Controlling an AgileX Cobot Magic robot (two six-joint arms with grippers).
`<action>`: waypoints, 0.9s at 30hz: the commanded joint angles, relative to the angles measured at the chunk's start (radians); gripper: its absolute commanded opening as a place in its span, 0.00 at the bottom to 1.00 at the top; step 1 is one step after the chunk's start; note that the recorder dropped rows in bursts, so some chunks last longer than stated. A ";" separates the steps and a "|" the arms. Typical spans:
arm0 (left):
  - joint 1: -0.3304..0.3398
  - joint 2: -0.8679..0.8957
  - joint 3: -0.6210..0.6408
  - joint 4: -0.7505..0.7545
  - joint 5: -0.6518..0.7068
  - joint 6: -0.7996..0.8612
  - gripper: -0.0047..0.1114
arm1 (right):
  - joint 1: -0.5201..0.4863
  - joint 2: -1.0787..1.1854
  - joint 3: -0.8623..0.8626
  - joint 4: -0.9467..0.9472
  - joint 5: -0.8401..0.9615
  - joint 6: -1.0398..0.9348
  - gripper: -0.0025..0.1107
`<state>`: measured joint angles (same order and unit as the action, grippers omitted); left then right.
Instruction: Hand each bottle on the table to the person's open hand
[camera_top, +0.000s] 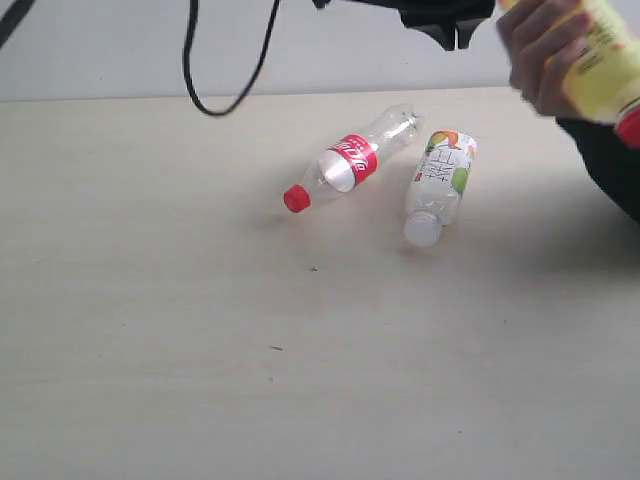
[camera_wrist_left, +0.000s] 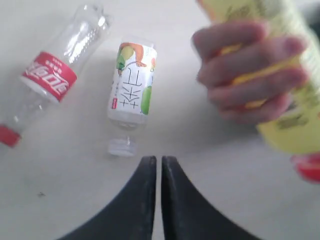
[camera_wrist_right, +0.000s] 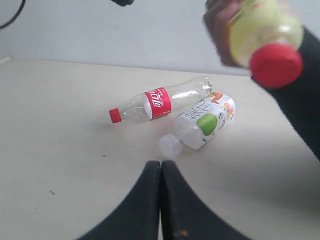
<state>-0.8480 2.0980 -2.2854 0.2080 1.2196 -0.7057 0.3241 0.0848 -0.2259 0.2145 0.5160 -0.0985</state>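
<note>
On the table (camera_top: 150, 350) the left bottle (camera_top: 350, 163) lies with its cap toward 8 o'clock; the right bottle (camera_top: 440, 180) lies just beside it at 3 o'clock, cap toward 7 o'clock. At their 2 o'clock the person's hand (camera_top: 535, 55) holds a third bottle (camera_top: 600, 60) off the table

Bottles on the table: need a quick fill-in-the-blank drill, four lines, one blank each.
1. Lying on the table are ___ bottles.
2. The clear bottle has a ___ cap.
3. The person's hand grips the held bottle, whose body is ___.
4. In the exterior view, the whitish bottle lies to the ___ of the clear bottle.
Missing words: two; red; yellow; right.
</note>
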 joint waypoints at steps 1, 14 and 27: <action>-0.026 -0.048 0.080 0.045 0.001 0.096 0.09 | 0.001 -0.004 0.002 0.000 -0.004 -0.002 0.02; -0.103 -0.167 0.573 0.510 0.001 -0.236 0.09 | 0.001 -0.004 0.002 0.000 -0.004 -0.002 0.02; -0.168 -0.110 0.697 0.437 0.001 -0.236 0.09 | 0.001 -0.004 0.002 0.000 -0.004 -0.002 0.02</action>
<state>-1.0111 1.9692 -1.5913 0.6604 1.2220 -0.9312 0.3241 0.0848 -0.2259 0.2145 0.5160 -0.0985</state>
